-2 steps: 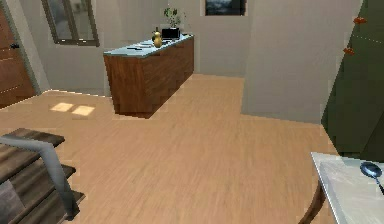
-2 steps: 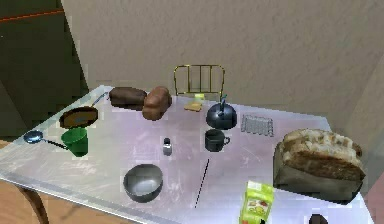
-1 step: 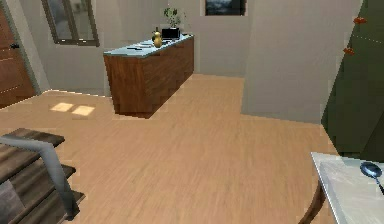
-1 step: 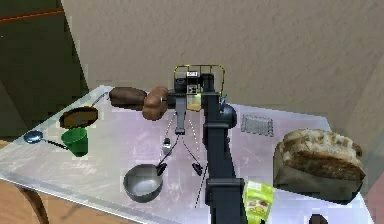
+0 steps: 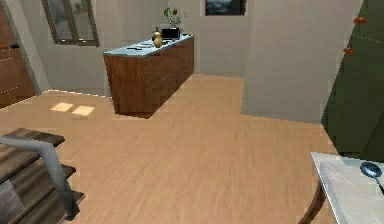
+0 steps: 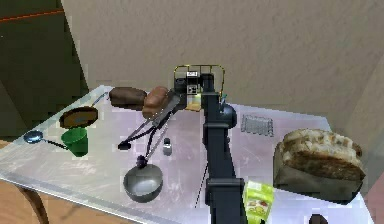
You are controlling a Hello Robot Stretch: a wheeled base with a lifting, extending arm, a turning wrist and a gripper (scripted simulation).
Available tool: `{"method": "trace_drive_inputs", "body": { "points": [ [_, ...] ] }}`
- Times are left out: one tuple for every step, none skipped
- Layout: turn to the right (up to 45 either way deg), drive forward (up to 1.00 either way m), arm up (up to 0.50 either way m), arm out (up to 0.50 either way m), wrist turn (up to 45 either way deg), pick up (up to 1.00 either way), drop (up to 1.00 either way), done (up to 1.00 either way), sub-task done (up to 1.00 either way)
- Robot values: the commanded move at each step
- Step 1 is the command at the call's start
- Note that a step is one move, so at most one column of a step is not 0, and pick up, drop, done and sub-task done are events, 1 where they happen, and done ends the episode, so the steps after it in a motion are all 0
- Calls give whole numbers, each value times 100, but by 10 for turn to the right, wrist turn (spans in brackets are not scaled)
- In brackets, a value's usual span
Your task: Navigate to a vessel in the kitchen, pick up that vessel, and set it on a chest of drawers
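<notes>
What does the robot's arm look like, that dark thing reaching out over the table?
The arm is a dark, nearly black square bar made of boxy sections. At its far end are two small white squares with black marks. Next to them is the gripper, a dark body that ends in two thin fingers.

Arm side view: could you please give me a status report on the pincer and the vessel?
Pincer at table, hold unclear. Green cup, grey bowl standing on table. Bread loaves close by pincer.
</notes>
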Motion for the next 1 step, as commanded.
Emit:
{"method": "trace_drive_inputs", "body": {
  "points": [
    [0,0,0,0,450,0,0,0,0]
  ]
}}
